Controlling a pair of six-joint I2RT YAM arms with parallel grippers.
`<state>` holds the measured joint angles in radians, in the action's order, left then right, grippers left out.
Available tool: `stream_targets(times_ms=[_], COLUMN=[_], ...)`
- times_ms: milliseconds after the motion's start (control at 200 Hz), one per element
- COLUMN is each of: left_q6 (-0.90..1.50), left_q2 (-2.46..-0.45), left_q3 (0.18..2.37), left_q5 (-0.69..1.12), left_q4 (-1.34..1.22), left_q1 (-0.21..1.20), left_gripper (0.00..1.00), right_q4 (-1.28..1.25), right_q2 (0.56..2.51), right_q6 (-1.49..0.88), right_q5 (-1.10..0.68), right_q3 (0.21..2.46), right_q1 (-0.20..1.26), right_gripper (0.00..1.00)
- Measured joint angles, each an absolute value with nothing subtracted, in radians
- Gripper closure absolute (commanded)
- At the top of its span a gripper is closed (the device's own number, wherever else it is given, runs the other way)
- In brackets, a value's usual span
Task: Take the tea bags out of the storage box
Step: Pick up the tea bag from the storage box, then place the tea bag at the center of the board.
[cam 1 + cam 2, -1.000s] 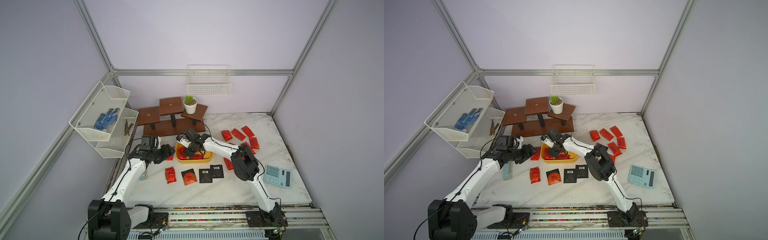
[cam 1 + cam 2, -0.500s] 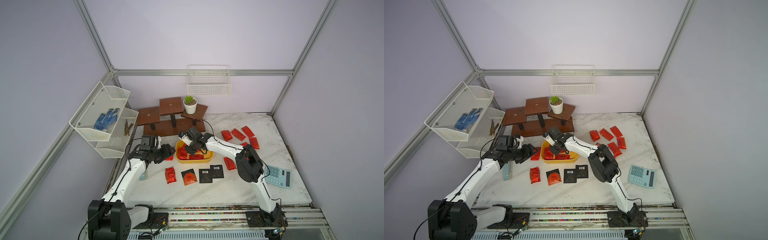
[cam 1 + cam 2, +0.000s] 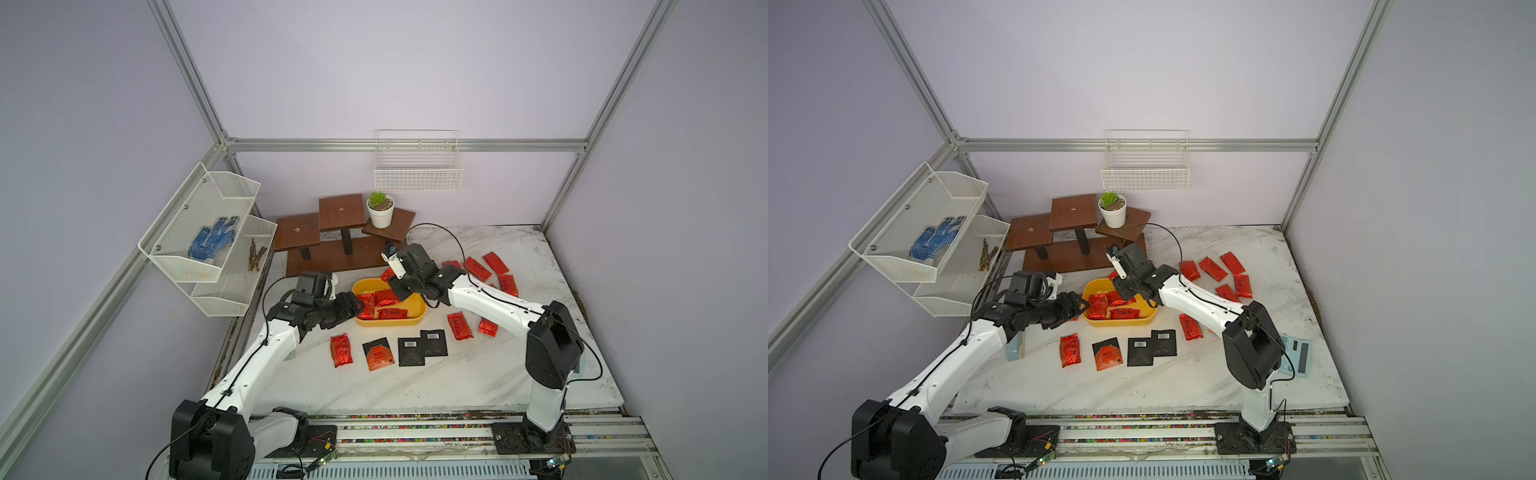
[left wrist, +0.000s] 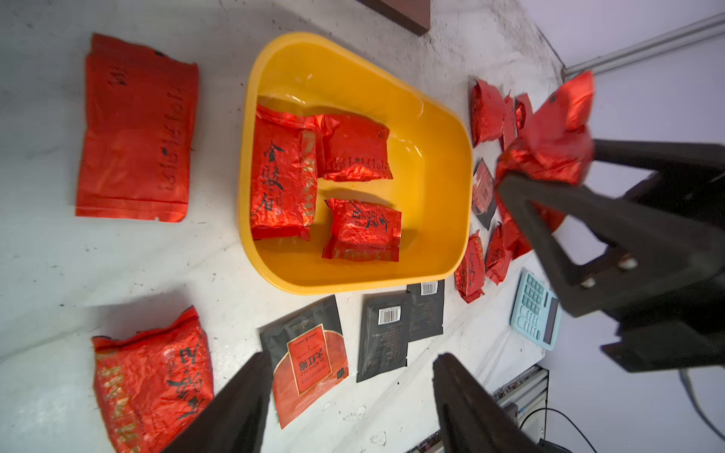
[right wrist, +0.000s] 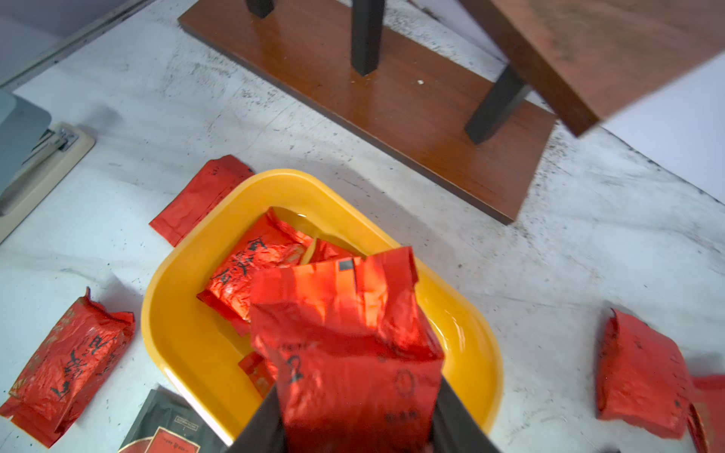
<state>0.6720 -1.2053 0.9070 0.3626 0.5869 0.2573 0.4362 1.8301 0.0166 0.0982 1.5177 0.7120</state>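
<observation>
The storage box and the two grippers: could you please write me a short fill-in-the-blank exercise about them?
1. The storage box holds ___ red tea bags.
2. The right gripper has its jaws shut on one crumpled red ___.
3. The left gripper hangs beside the box with its jaws ___ and holds nothing.

Missing words: three; tea bag; open.

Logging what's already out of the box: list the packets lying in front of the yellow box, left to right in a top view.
A red foil packet, black sachet with orange-red face, black barcode sachet, second barcode sachet, then another red foil packet.
</observation>
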Motion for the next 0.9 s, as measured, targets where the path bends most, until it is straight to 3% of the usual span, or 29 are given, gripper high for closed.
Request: stream_targets(times_ms=[340, 575, 900], left_q6=[0.696, 0.696, 0.696], left_q2=[-1.295, -1.304, -1.321], left_q3=[0.978, 0.985, 0.985], left_q5=[0.315, 0.300, 0.280], left_q4=[0.560, 0.555, 0.561], left_q1=[0.384, 0.396, 0.396], left_gripper=[0.32, 0.33, 0.33], right_q4=[0.365, 0.351, 0.368], right_q2=[1.717, 1.893, 2.146], right_q6=[-0.149, -0.215, -0.260], right_q5=[0.109, 0.072, 0.056], right_q3=[1.285, 1.331, 1.572], right_q1=[0.443, 0.405, 0.397], right_gripper=[0.56, 0.57, 0.57])
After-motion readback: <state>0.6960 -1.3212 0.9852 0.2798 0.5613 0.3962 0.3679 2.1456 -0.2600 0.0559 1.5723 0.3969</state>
